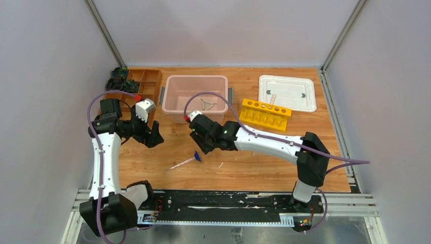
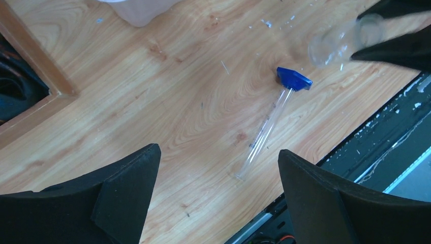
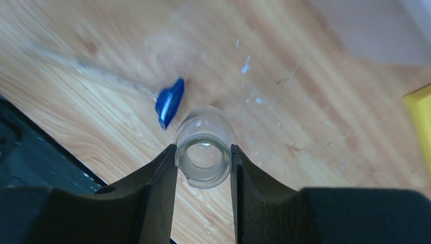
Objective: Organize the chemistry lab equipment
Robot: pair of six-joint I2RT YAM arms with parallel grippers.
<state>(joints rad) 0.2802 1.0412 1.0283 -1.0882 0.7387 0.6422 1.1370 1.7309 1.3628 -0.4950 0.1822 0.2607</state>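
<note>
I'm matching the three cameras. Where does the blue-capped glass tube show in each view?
Top external: the tube lies just below centre, left of the middle.
Left wrist: tube right of centre, cap uppermost.
Right wrist: its cap sits upper left of the tiny beaker.
Shared landmark: black rail, at the bottom, right edge and lower left.

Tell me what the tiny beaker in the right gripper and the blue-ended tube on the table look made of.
Tiny beaker, held by the right gripper: clear, glossy, table shows through; glass or clear plastic, cannot tell which. Tube: thin, equally see-through, bright edge glints; likely glass. Its blue end: opaque, smooth, probably plastic.
</note>
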